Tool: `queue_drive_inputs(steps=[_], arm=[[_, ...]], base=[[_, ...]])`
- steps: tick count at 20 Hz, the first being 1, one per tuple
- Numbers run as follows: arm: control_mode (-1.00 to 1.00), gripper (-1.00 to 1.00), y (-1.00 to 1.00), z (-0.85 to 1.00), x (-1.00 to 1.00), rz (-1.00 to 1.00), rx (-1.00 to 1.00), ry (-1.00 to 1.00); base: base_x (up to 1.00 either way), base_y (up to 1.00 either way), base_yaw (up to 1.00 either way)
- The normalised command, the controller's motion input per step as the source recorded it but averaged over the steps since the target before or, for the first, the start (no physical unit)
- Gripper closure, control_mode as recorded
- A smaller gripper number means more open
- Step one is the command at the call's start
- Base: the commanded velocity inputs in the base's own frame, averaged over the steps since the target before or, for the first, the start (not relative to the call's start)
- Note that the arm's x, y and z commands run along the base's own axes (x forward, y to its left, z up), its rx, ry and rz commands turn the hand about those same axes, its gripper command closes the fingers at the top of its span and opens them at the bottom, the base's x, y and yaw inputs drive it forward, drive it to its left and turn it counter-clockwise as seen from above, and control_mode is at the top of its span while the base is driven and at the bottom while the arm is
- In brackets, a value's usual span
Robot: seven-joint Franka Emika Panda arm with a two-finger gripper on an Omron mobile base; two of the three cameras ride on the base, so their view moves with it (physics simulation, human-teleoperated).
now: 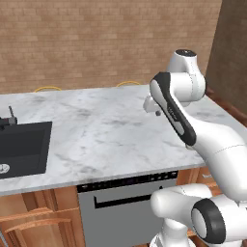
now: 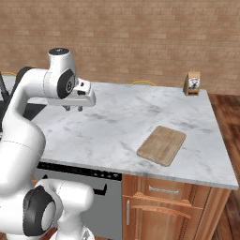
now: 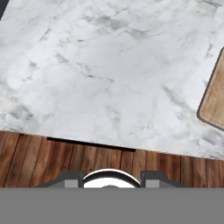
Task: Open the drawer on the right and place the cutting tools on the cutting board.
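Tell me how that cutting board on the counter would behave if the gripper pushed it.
The cutting board looks thin, flat and rigid, so it would probably slide as one piece rather than bend or tip. The marble counter looks smooth, so it may skid easily. It lies near the front edge, so a push that way risks overhang.

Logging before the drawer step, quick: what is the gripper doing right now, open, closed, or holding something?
Gripper: fingers slightly apart and empty, hanging above the marble counter.

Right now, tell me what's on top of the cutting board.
Nothing lies on the cutting board; its whole wooden top shows bare on the marble counter. The drawer under the counter edge is shut, hiding its contents.
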Motion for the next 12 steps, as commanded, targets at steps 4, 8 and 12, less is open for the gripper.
queue_drive_inputs(steps=[4,8,12], arm=[[-1.0,-1.0,-0.03,0.0,-0.2,0.0,0.0,-0.02],[-1.0,-1.0,-0.26,0.0,-0.26,-0.05,0.03,0.0],[-1.0,-1.0,-0.47,-0.02,-0.22,-0.12,0.11,0.0]], base=[[0.0,0.0,0.0],[0.0,0.0,0.0],[0.0,0.0,0.0]])
